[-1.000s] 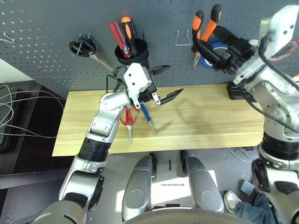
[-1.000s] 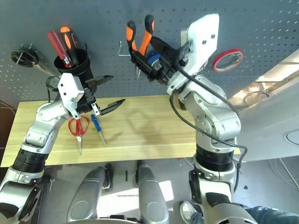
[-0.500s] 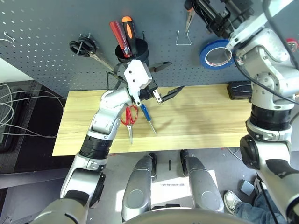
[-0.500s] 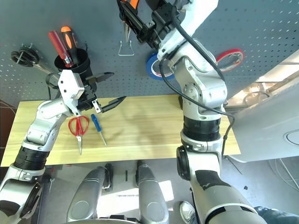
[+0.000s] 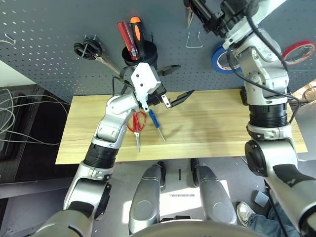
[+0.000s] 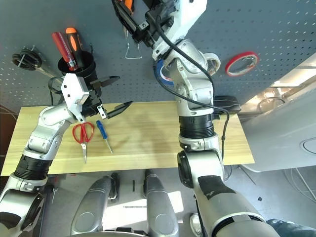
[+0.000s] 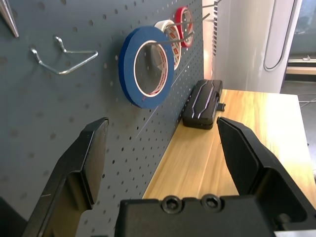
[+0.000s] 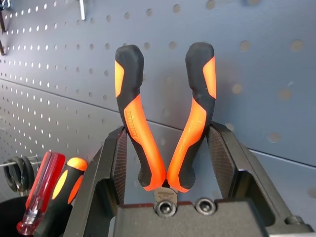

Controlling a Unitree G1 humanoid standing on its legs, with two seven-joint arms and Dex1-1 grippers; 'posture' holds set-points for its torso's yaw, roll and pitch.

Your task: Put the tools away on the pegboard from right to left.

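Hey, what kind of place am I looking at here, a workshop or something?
Probably a workshop bench or a robot test bench: a grey pegboard carries tape rolls and a cup of screwdrivers, and red-handled scissors lie on the wooden worktop below it.

Workshop: tool pegboard, wooden workbench, loose cables.
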